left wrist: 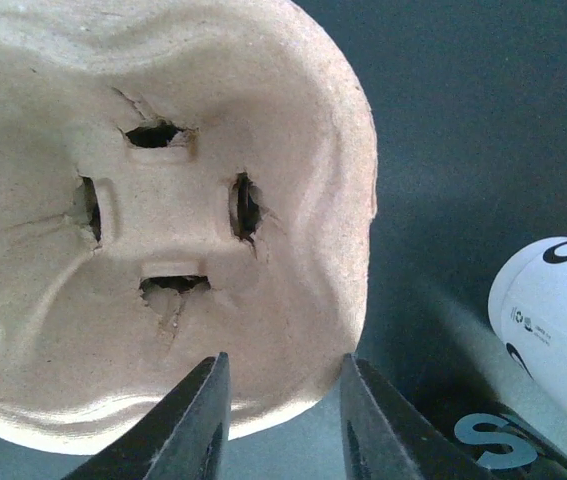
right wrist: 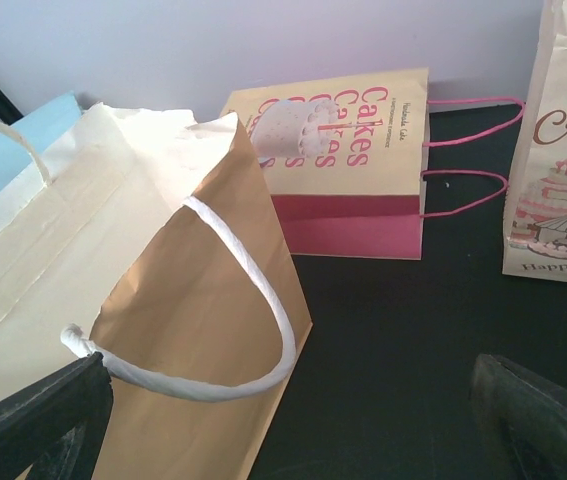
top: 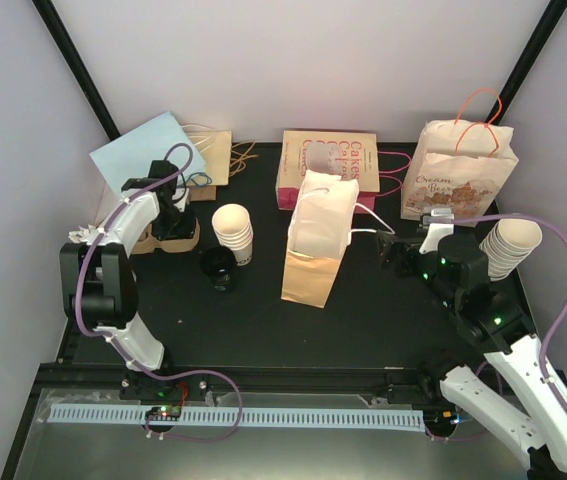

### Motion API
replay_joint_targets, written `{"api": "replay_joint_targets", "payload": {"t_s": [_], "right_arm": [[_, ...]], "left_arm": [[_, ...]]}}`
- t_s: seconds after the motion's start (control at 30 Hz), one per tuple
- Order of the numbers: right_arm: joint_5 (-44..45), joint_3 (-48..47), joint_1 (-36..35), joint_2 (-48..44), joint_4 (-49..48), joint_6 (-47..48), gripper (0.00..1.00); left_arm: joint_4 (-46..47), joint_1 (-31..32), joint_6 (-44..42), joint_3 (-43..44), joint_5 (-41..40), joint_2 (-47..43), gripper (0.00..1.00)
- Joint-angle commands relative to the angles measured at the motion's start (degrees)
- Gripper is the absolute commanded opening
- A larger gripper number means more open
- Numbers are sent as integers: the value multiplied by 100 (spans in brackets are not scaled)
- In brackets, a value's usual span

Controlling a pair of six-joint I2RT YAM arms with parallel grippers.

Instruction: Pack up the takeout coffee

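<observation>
Black table (top: 363, 330), cup (top: 233, 222) upright, mouth up.

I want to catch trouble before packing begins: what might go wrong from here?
1. The left jaws sit over only the thin rim of the pulp carrier; a pinch there may slip or tear it.
2. The right jaws stand open beside the white handle of the paper bag; a nudge may topple the upright bag.
</observation>
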State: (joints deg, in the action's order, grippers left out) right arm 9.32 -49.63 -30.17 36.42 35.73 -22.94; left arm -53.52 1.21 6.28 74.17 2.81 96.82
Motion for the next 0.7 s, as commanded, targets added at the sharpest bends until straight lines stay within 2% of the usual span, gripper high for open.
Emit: {"api": "replay_joint_targets", "payload": {"t_s": [0.0,0.17,0.37,0.4,0.43,0.47,0.53,0.67], "right_arm": [[140,-126,6,-20,-128,83,100],[158,-143,8,0,-130,97,100],[140,-161,3,49,-129,96,100],[132,-157,4,57,-139,96,100],[123,-153,3,58,-136,97,100],[121,-154,3,65,-149,97,100],[101,-159,3,70,-157,97,100],[99,-182,5,68,-150,97,100]], "left_arm": [[-199,65,-57,266,-45,-7,30],[-231,91,-51,310,-84,15,21],[-171,149,-26,343,-267,-279,18],[-128,155,-43,344,-257,-319,28],[-117,163,-52,358,-247,-318,43],[-134,179,-63,389,-246,-291,54],[-206,215,-86,500,-254,-151,59],[-424,300,-92,795,-283,271,56]]}}
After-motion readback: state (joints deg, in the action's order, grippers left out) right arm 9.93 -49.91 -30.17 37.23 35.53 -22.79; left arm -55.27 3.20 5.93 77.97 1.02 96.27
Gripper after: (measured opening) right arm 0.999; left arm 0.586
